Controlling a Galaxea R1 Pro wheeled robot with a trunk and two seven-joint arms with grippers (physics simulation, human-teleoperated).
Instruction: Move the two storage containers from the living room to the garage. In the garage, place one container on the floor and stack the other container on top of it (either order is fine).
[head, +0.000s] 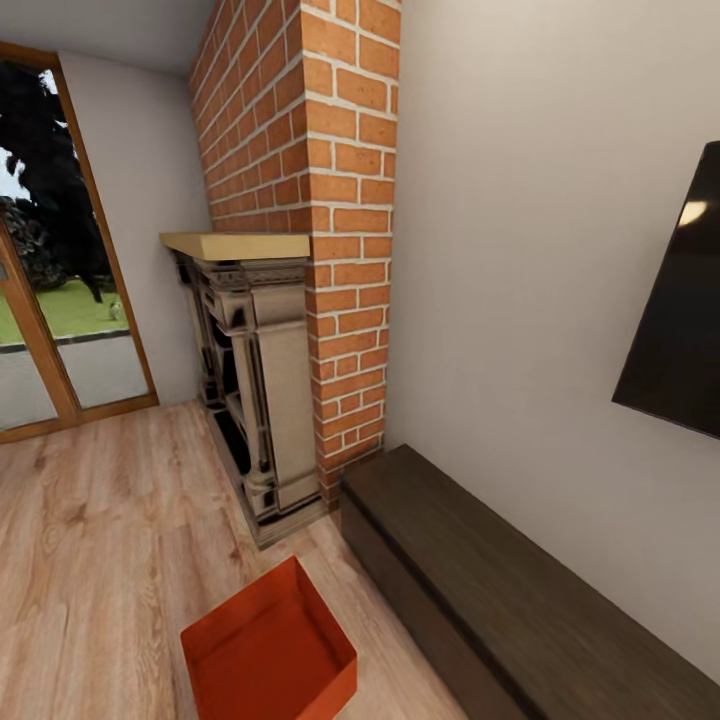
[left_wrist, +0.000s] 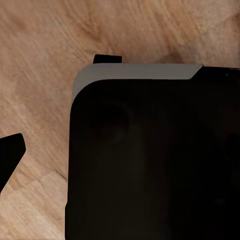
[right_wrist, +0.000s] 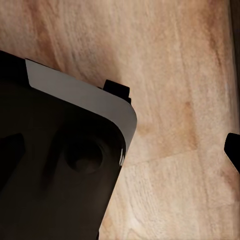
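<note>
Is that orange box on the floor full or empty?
Empty. The head view looks down into the open-top orange box sitting upright on the wood floor, and only its bare orange bottom shows inside.

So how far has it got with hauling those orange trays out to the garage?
Nothing looks done yet. One orange-red storage container sits on the living room's wood-plank floor near the brick fireplace, unheld. Both wrist views look down at bare planks. Left to do: fetch both containers, carry them to the garage and stack them.
</note>
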